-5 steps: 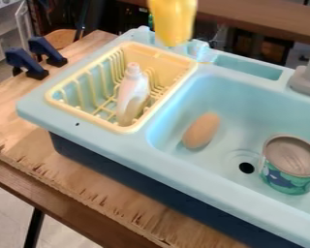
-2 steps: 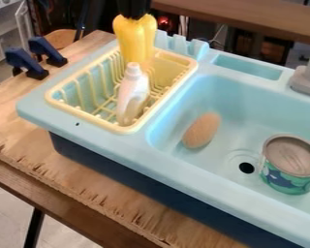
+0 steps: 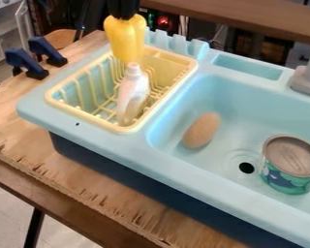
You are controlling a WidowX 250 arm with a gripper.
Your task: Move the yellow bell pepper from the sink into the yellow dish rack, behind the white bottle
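The black gripper (image 3: 124, 14) hangs at the upper left, shut on the top of a yellow bell-pepper-like object (image 3: 126, 39). That yellow object hangs upright over the back left part of the pale yellow dish rack (image 3: 56, 103). Just below and in front of it, a white bottle (image 3: 133, 92) leans inside the rack. In the basin of the light blue sink (image 3: 183, 168) lies a brown egg-shaped object (image 3: 201, 130), left of the drain. A green-and-blue can (image 3: 290, 163) stands to the drain's right.
A grey faucet (image 3: 307, 77) rises at the right edge. Two dark blue clamps (image 3: 24, 62) sit on the wooden table (image 3: 86, 193) left of the sink. Upright notches (image 3: 177, 42) line the sink's back rim behind the rack.
With the yellow object in it, the gripper has moved left and down, from behind the sink's back rim to over the rack. The bottle, egg-shaped object and can have kept their places.
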